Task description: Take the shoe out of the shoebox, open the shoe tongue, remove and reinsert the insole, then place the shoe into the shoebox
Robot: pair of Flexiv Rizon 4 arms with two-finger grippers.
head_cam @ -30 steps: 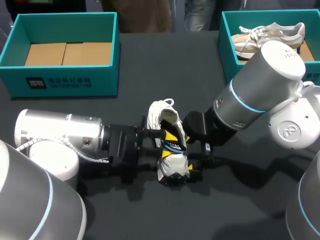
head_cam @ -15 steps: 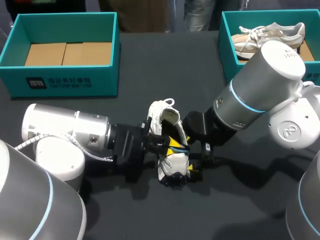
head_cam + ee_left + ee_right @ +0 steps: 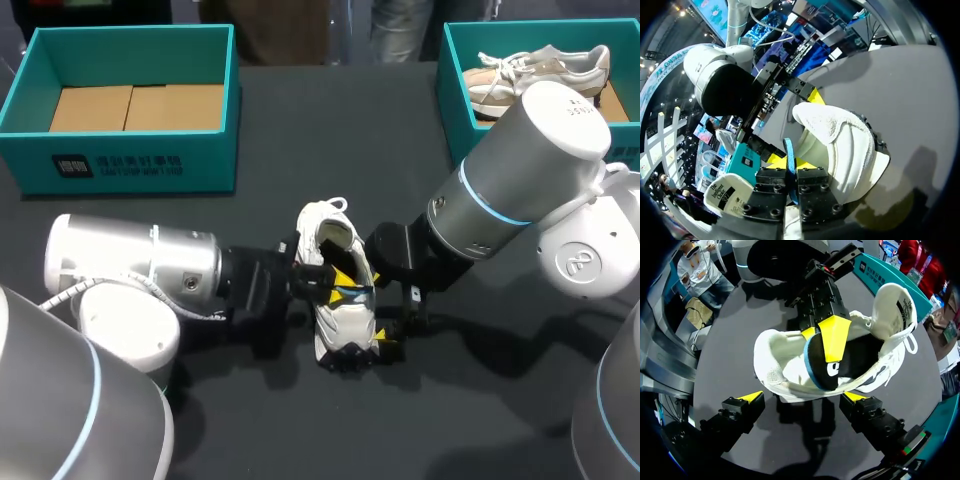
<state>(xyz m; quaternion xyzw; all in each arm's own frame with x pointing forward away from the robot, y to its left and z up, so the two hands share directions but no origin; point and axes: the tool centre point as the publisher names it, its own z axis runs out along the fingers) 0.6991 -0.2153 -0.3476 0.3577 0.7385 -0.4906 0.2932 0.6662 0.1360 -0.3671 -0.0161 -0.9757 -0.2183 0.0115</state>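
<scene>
Step in hand, we judge, is working the black, blue-edged insole [image 3: 822, 375]: left tool [image 3: 790, 161] is clamped on it inside the shoe [image 3: 338, 290], so move slow w/o dragging the shoe. Our right tool [image 3: 804, 399] stands open, unloaded, at the shoe's right flank. White lace-up shoe lies mid tabletop [image 3: 480, 400], btwn both arms.

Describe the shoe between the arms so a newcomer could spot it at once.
On the dark table, in front of the two teal shoeboxes, one white shoe lies between the left arm and the right arm. Unlike the beige shoe in the right box, it is unboxed, its dark blue-edged insole showing.
</scene>
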